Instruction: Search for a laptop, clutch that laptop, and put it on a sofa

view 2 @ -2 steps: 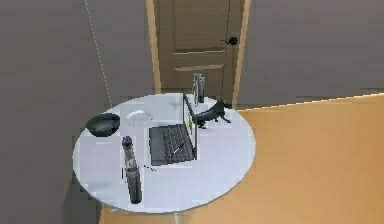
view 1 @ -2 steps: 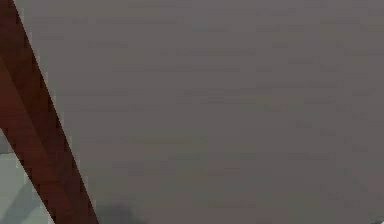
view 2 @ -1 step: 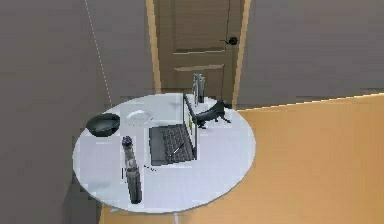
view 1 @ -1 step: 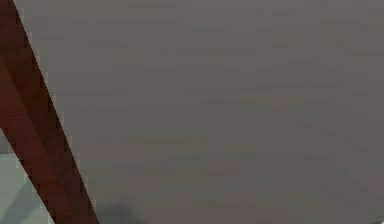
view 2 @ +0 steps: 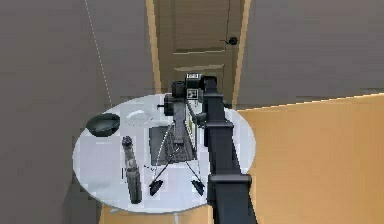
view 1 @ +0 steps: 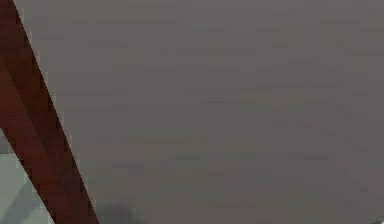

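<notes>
Gripper (view 2: 176, 180) hangs at the grey laptop (view 2: 160, 140) on the round table (view 2: 105, 168); finger state and hold cannot be told. Advise centred grasp, straight lift, avoiding the dark slim object (view 2: 130, 160).

Pincer (view 2: 176, 185) at round white table (view 2: 100, 165)

In the arm side view we find a round table (view 2: 100, 168) near the middle, with a door (view 2: 195, 35) behind it in the far wall. On the table, a low bowl-like thing (view 2: 101, 124) sits toward the left rim. A slender thing (view 2: 130, 162) lies nearer us, just to its right. A flat rectangular thing (view 2: 158, 140) lies near the centre. The arm (view 2: 225, 170) rises from the bottom edge over the table's right part. In the forward view a wall (view 1: 230, 100) stands close ahead, with a slanting beam (view 1: 40, 130) at its left.
</notes>
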Tool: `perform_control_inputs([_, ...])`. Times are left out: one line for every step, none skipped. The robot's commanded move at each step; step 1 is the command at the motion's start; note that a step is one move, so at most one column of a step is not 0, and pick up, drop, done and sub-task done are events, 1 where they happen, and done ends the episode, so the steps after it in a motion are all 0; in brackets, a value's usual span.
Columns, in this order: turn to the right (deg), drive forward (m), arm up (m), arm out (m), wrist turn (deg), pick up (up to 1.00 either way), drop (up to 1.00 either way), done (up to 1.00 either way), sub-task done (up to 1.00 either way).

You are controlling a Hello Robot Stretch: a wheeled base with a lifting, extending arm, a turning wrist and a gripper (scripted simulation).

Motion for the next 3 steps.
perform_control_inputs([0.0,0.00,0.00,0.00,45.0,0.00,0.00,0.00,0.00])
perform_control_inputs([0.0,0.00,0.00,0.00,45.0,0.00,0.00,0.00,0.00])
perform_control_inputs([0.0,0.00,0.00,0.00,45.0,0.00,0.00,0.00,0.00])
